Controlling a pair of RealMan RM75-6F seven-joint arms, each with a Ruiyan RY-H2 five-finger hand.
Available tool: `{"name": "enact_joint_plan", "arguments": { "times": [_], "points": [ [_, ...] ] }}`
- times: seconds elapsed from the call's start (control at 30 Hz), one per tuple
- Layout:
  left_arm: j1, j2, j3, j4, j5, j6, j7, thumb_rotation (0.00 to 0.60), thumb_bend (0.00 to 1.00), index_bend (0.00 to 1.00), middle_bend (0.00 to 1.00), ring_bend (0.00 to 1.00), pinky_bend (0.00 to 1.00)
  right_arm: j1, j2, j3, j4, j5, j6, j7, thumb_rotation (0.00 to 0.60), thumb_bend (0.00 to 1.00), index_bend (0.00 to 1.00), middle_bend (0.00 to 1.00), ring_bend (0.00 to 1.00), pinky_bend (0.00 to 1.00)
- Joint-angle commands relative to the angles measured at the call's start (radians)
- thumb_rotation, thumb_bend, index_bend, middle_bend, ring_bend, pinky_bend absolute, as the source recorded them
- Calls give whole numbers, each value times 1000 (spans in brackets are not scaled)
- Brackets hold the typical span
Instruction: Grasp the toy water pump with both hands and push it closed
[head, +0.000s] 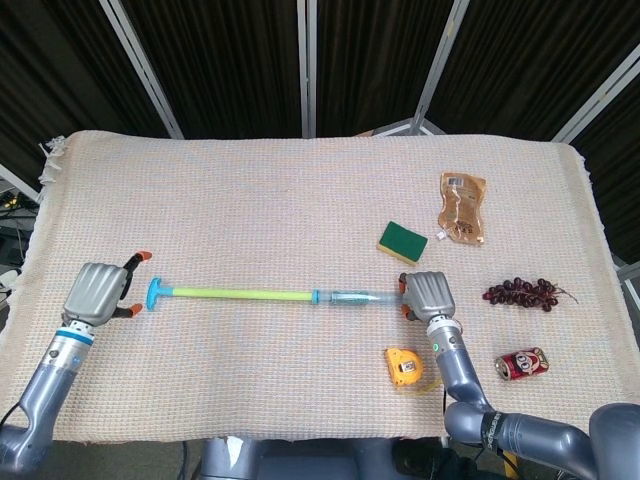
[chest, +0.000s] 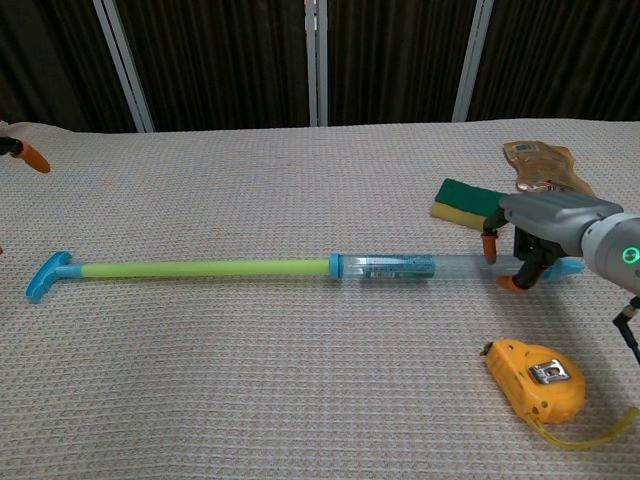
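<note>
Nearest lies a yellow tape measure (head: 403, 366), then the right hand (head: 428, 294) clamped on the clear end of the long green-and-blue plunger pump (head: 255, 293) (lying flat on the woven-cloth counter (head: 250, 190)), the left hand (head: 98, 294) apart beside its blue T-handle.

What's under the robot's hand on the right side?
The clear end of the long water squirter runs under the right hand, with a blue tip poking out beyond it. The hand hides the stretch of tube beneath it.
</note>
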Motion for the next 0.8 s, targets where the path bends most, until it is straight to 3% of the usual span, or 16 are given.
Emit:
{"name": "enact_joint_plan", "arguments": {
  "times": [0.03, 0.53, 0.8],
  "points": [
    [-48, -59, -2, 73, -20, -68, -18, 600, 182, 292, 797, 790, 1000, 3, 2, 1, -7, 5, 7, -9, 600, 389, 603, 1000, 1000, 1000],
    [-95, -170, 14, 219, -95, -169, -48, 600, 300, 390, 803, 796, 1000, 11, -5, -3, -11, 29, 12, -31, 600, 389, 607, 1000, 1000, 1000],
    [-98, -211, 27, 277, -89, -171, -85, 600, 302, 405, 803, 796, 1000, 15, -14, -5, -8, 28, 15, -34, 600, 388, 609, 1000, 1000, 1000]
  ]
}}
